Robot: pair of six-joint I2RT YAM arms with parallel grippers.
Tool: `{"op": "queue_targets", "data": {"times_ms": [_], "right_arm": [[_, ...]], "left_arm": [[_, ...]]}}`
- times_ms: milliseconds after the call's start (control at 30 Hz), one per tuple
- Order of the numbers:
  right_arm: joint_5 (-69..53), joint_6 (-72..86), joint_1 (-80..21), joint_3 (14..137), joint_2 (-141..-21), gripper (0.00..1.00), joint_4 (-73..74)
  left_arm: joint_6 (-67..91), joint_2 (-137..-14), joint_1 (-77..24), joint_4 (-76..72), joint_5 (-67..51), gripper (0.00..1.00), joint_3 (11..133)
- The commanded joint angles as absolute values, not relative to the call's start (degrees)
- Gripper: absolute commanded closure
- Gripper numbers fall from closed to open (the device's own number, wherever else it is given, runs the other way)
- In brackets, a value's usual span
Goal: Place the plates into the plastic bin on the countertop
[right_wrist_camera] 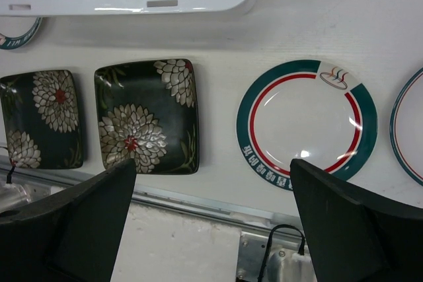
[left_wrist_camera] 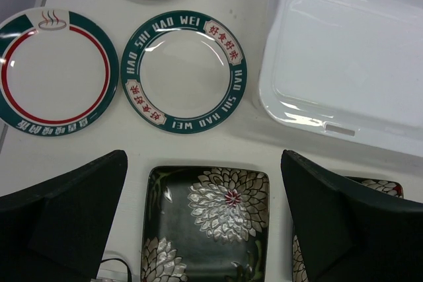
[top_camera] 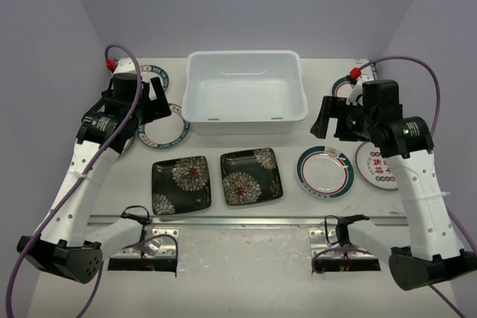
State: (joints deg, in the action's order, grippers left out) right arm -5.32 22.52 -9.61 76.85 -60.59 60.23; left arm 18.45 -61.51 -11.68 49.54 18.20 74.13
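Top camera faces down on the whole countertop (top_camera: 134, 184); 2 wrist cameras look down nearer (sharing the square plates (right_wrist_camera: 147, 115)).

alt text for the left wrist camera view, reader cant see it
The open left gripper frames a square black plate with white and red flowers between its two dark fingers. Beyond it on the pale table lie three round white plates with teal rims, one cut off at the top edge. A white plastic bin fills the upper right.

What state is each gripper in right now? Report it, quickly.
Left gripper: open, holding nothing.
Right gripper: open, holding nothing.
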Motion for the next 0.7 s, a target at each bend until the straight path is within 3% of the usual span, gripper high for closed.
{"op": "queue_targets", "data": {"times_ms": [0,200,467,667], "right_arm": [[-4.94,22.99,-9.67,75.25,-60.03,0.01,57.36],[-12.8,22.08,-9.67,70.01,-59.73,0.01,51.47],[-26.74,22.36,-10.37,59.41,-65.3,0.01,36.48],[-24.01,28.93,-20.12,50.49,-72.22,0.02,23.29]], "left_arm": [[19.76,-61.11,-12.22,48.5,20.07,0.0,75.69],[21.69,-61.05,-12.22,50.47,19.85,0.0,74.3],[24.67,-59.88,-12.22,50.19,10.93,0.0,66.53],[24.14,-59.47,-12.22,50.25,8.13,0.0,65.42]]}}
